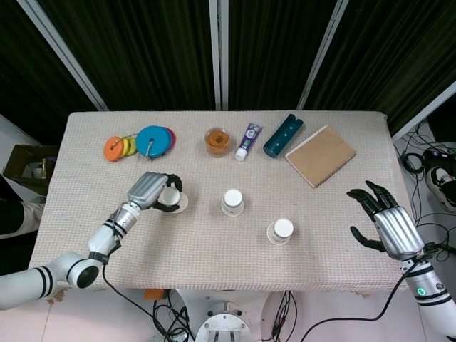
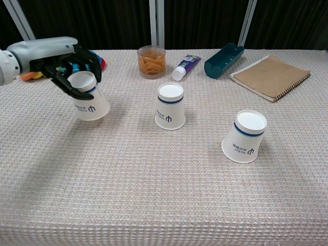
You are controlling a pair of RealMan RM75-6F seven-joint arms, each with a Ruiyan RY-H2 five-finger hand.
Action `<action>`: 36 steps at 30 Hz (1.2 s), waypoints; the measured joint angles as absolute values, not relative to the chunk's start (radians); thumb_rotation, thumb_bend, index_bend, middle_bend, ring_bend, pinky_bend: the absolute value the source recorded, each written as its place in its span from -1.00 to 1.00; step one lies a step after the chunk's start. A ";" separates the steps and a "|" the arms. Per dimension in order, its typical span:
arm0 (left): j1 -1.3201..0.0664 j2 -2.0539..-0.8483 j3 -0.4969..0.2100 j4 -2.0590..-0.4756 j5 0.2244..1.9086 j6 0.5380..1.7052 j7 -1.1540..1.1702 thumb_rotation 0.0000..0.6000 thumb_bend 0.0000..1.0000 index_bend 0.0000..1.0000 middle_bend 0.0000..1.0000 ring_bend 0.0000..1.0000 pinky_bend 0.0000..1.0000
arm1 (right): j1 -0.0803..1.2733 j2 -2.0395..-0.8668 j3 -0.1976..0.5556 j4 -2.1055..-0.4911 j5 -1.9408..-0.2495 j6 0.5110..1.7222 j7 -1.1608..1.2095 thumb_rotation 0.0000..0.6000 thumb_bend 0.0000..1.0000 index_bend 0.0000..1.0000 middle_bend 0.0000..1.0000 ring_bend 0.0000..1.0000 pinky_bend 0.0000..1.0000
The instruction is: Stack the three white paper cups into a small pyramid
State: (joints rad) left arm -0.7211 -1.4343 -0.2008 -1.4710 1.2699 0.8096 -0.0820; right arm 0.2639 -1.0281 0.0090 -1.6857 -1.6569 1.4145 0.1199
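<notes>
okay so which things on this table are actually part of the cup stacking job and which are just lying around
Part of the job:
held cup, gripped by the left robot hand
middle cup
right cup

Just lying about:
coloured discs
amber jar
tube
teal case
notebook

Left cup (image 2: 90, 101) apparently lifted, middle cup (image 2: 170, 106) right of it, third cup (image 2: 245, 136) nearer right
</notes>
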 measured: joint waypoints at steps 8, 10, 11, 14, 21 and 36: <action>-0.821 -1.515 -0.229 -1.405 1.196 0.718 -0.029 1.00 -0.52 -0.07 -0.10 -0.04 0.41 | 0.250 -1.039 0.006 -1.667 -1.647 1.416 0.135 1.00 -0.45 -0.63 -0.58 -0.95 -0.70; -0.839 -1.526 -0.234 -1.396 1.178 0.703 -0.022 1.00 -0.52 -0.07 -0.10 -0.05 0.41 | 0.247 -1.040 0.005 -1.662 -1.647 1.417 0.138 1.00 -0.45 -0.63 -0.58 -0.95 -0.69; -0.848 -1.532 -0.236 -1.391 1.169 0.696 -0.018 1.00 -0.52 -0.07 -0.10 -0.05 0.41 | 0.246 -1.041 0.005 -1.660 -1.647 1.417 0.139 1.00 -0.45 -0.63 -0.58 -0.95 -0.69; -0.865 -1.544 -0.240 -1.381 1.145 0.681 -0.013 1.00 -0.51 -0.07 -0.11 -0.05 0.41 | 0.242 -1.044 0.004 -1.653 -1.647 1.419 0.145 1.00 -0.45 -0.63 -0.58 -0.95 -0.69; -0.893 -1.561 -0.240 -1.364 1.107 0.659 -0.005 1.00 -0.51 -0.09 -0.11 -0.05 0.41 | 0.235 -1.056 0.001 -1.635 -1.645 1.416 0.160 1.00 -0.45 -0.63 -0.58 -0.95 -0.69; -0.927 -1.588 -0.235 -1.365 1.073 0.670 0.018 1.00 -0.51 -0.10 -0.14 -0.05 0.38 | 0.221 -1.066 0.001 -1.614 -1.646 1.428 0.183 1.00 -0.45 -0.63 -0.58 -0.95 -0.69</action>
State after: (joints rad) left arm -0.9268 -1.5881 -0.2348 -1.3647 1.0732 0.6697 0.0178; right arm 0.2206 -1.0663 0.0012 -1.6138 -1.6456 1.4278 0.1835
